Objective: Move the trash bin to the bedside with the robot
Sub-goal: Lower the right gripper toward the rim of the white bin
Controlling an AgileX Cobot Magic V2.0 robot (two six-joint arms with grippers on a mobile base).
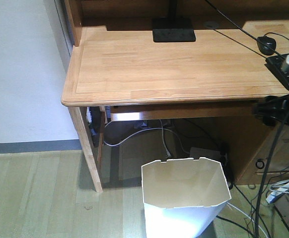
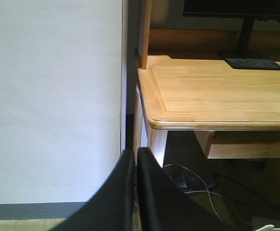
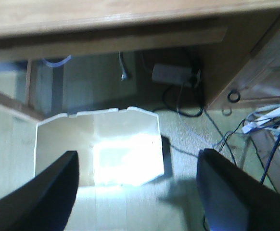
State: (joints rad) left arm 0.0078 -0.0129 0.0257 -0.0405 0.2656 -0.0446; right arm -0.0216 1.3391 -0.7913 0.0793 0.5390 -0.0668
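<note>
**Right gripper spread wide above the white bin by the desk**

The right gripper has its two dark fingers set wide apart, gripping nothing. Through the gap between them the right wrist view looks down into the trash bin. The bin is open-topped white plastic with an angular, many-sided rim that is notched along its far edge. Its walls taper downward, the inside looks cream, and a bright glare lies on its bottom. It stands upright on the pale wooden floor, just in front of the light wooden desk. It is to the right of the desk's front leg and left of a drawer unit. At its right side, cables trail over the floor, and a pale power strip lies behind it under the desk. The left gripper has its fingers pressed together with nothing between them, pointing toward the desk's corner beside a white wall. A black monitor base sits on the desktop.
</note>
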